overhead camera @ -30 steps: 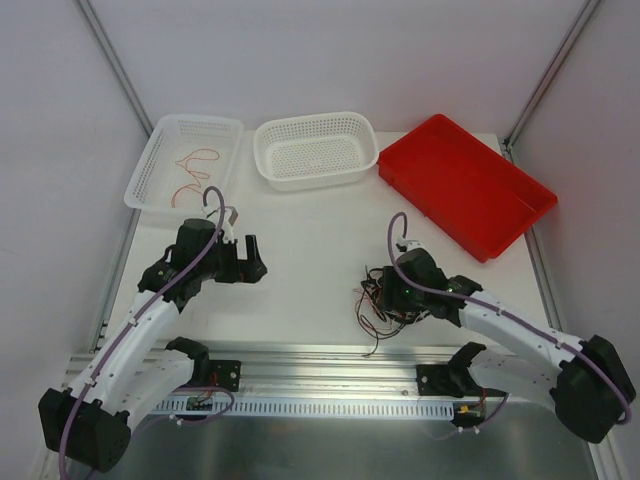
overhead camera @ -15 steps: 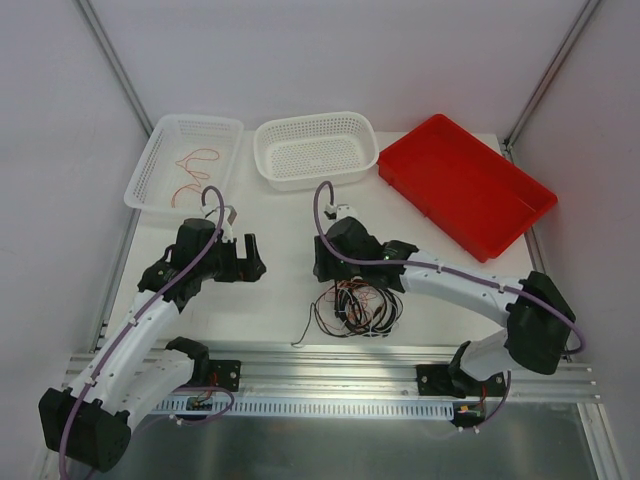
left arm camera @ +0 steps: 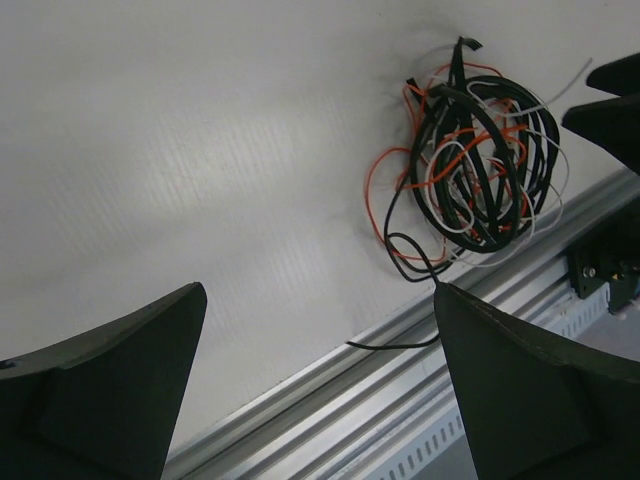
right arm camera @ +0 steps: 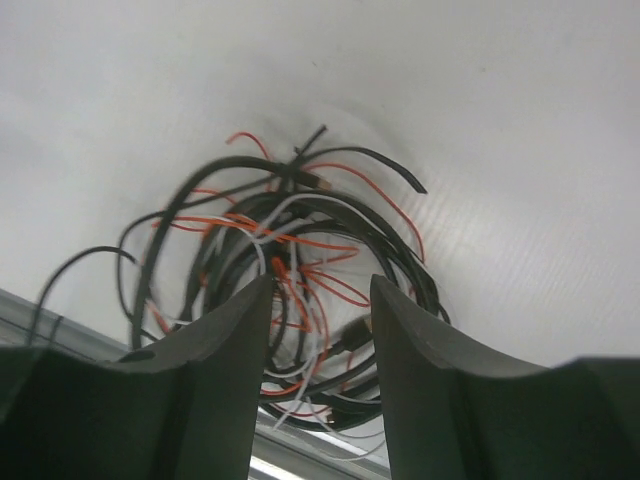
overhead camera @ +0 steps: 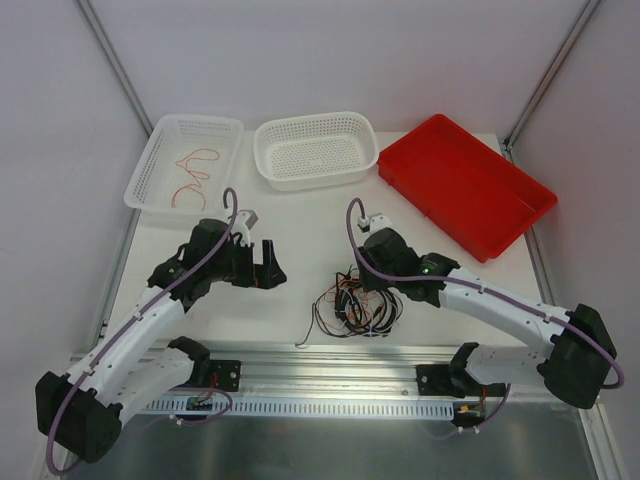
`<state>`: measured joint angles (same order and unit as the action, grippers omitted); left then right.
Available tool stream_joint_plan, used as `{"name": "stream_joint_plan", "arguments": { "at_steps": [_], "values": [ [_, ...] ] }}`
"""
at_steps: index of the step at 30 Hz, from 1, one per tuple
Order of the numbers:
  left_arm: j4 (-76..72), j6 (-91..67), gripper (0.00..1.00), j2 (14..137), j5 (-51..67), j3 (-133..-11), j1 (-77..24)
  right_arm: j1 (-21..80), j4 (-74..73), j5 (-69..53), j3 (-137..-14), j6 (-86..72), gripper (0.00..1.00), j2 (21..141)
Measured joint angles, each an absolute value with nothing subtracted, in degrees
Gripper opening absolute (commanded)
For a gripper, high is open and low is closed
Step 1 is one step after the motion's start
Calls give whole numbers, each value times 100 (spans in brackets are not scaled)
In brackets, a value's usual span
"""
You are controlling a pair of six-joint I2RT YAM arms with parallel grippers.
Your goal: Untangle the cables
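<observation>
We have the left arm (overhead camera: 150, 315) reaching forward from its base, elbow bent; left gripper (overhead camera: 268, 266) points right, toward the centre; its fingers (left arm camera: 110, 390) are spread wide; right arm (overhead camera: 500, 310) stretches forward and left from its base, forearm low, wrist tipped down; right gripper (overhead camera: 362, 280) aims down and left; its fingers (right arm camera: 220, 380) stand part-way apart, a narrow gap between them.

We see a matt white bench (overhead camera: 300, 250), faintly ribbed, edged by a brushed metal rail (overhead camera: 320, 375). The cables (overhead camera: 358, 305) wear smooth plastic sheaths, the black ones slightly glossy; the left fingers (left arm camera: 110, 390) are matt black plastic.
</observation>
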<state>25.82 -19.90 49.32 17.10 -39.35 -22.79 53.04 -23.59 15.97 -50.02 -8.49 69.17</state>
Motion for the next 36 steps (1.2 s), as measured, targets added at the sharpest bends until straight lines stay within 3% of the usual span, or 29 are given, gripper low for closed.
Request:
{"name": "stream_joint_plan", "arguments": {
  "at_steps": [10,23,27,32,36],
  "values": [
    [1887,-3341,99,6104,821,-4007,-4447,4445,-1695,270,-4134,3,47,6890],
    [1509,-4418,98,7695,-104,-4729,-5636,4322,-666,-648,-4084,447,45,7456],
    [1420,-4646,96,7852,-215,-4733,-5780,4228,-572,-766,-4058,489,37,7594],
    [1343,-4895,95,8014,-320,-4733,-5782,4125,-456,-902,-4058,528,14,7660],
    [1260,-5050,94,8064,-399,-4731,-5782,4086,-454,-985,-4056,537,2,7666]
  ]
}}
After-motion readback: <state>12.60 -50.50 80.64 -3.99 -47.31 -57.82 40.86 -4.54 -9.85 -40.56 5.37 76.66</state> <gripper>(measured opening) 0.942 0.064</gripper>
